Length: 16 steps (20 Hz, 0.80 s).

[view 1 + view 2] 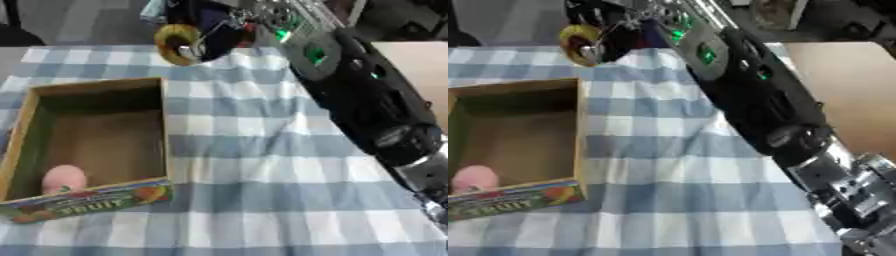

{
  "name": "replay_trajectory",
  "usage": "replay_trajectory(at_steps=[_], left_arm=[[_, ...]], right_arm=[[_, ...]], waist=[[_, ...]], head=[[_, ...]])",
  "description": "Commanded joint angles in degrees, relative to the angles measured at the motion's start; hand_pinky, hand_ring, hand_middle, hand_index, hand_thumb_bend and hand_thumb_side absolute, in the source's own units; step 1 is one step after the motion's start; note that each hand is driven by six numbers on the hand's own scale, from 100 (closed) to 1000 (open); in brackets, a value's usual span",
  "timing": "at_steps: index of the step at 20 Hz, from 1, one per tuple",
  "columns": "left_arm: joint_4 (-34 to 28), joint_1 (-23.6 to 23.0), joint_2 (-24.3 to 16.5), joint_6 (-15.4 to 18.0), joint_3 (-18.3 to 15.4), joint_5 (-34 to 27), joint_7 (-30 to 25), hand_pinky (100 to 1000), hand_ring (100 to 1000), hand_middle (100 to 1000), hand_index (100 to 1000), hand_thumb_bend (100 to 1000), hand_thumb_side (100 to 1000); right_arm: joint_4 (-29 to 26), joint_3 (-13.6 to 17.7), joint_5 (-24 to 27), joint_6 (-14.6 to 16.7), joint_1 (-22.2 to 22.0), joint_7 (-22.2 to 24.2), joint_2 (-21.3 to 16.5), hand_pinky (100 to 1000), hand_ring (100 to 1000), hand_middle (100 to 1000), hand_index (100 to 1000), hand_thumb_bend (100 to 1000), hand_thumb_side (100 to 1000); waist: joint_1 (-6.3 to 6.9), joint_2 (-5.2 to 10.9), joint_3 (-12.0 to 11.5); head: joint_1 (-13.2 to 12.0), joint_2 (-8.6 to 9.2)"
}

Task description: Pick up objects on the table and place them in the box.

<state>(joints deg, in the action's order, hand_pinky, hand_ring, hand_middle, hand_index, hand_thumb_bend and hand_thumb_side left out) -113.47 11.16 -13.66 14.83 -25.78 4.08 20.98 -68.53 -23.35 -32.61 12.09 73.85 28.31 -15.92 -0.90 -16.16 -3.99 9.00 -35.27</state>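
R hand (206,30) at top centre, fingers curled round yellow ring (175,44), held up off cloth; box (163,130) opening lies lower left of it.

A yellow ring-shaped object (178,44), standing on edge with its hole facing forward, is in the air above the surface, held in the curled fingers of the right hand (210,27). The open brown box (164,131) lies at the left side of the surface. A pink rounded object (64,179) rests inside its near left corner.
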Motion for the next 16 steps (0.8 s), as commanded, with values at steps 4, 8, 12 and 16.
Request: replay_trajectory(at_steps=[4,8,12,16], left_arm=[[-1.12,0.56,-1.75,-0.05,0.23,-0.28,-0.2,356,602,542,786,422,561],[-1.12,0.68,-1.71,-0.1,0.31,-0.39,-0.29,356,601,542,786,422,561],[-1.12,0.83,-1.68,-0.1,0.39,-0.48,-0.39,356,601,542,786,422,561],[-1.12,0.92,-1.63,-0.1,0.47,-0.57,-0.49,355,601,542,786,423,561]], right_arm=[[3.28,0.45,-0.86,0.32,2.8,1.61,5.11,499,570,328,488,100,199],[5.09,0.14,-1.6,0.8,3.38,2.62,8.08,497,570,328,486,100,199],[7.69,-0.44,-3.09,1.47,3.62,3.55,10.47,493,571,330,486,100,198],[12.56,-0.15,-6.57,2.35,3.82,3.68,12.77,490,570,331,484,100,198]], waist=[[0.08,1.47,-0.35],[0.01,1.45,-0.45],[-0.09,1.41,-0.77],[-0.2,1.32,-1.48]], head=[[0.63,-0.12],[0.89,-0.11],[1.13,0.02],[1.4,-0.03]])
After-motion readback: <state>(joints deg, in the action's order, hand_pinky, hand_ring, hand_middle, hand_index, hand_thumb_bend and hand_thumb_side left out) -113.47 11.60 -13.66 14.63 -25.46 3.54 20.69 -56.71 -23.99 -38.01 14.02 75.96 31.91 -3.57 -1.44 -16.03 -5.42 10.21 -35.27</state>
